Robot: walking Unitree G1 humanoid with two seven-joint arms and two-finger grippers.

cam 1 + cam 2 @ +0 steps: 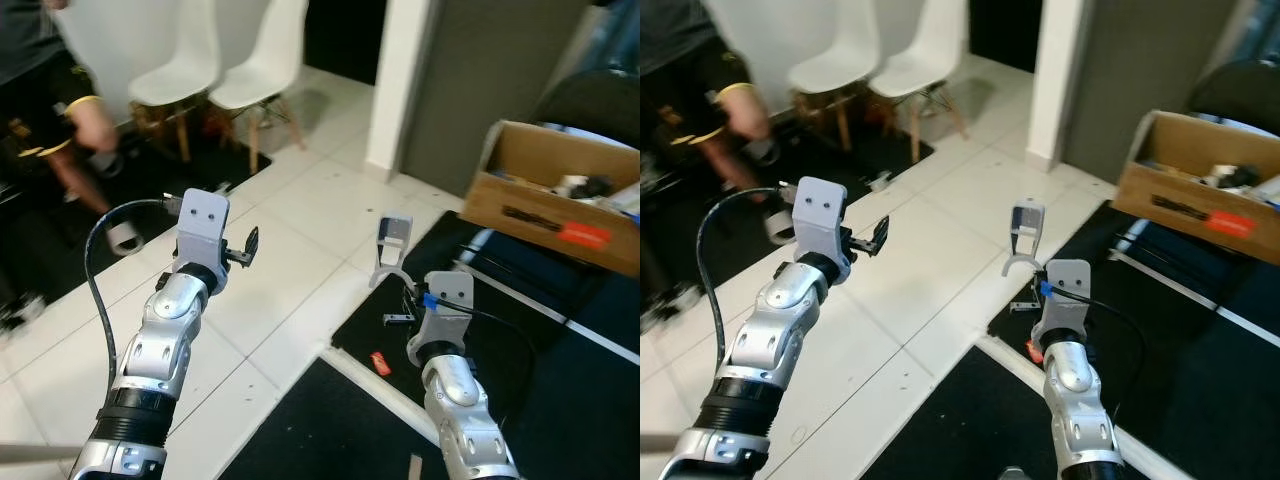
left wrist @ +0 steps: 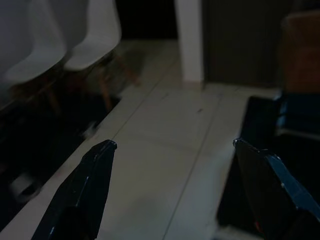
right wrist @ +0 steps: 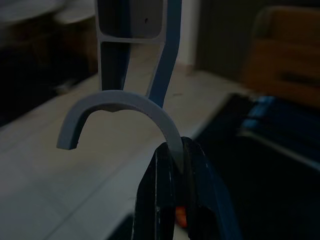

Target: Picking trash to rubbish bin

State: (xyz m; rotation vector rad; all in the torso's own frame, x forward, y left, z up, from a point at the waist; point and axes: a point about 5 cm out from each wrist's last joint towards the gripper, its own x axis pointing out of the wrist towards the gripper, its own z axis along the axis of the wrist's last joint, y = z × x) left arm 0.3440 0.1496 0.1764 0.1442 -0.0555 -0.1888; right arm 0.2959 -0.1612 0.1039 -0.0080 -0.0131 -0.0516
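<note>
My right gripper point(image 1: 406, 292) is shut on a grey plastic hook-shaped piece point(image 1: 392, 246), held up over the edge of a black floor mat point(image 1: 480, 330). The right wrist view shows its fingers point(image 3: 160, 200) pinching one end of the piece's curved arc point(image 3: 120, 102). My left gripper point(image 1: 246, 247) is raised over the white tiles, open, with nothing between its fingers point(image 2: 90, 185). A small red scrap point(image 1: 380, 363) lies on the mat below the right gripper.
An open cardboard box point(image 1: 550, 200) with odds and ends stands at the right. Two white chairs point(image 1: 225, 60) stand at the back. A person point(image 1: 60, 100) bends down at the far left. A grey pillar point(image 1: 480, 90) rises behind the tiled floor point(image 1: 290, 270).
</note>
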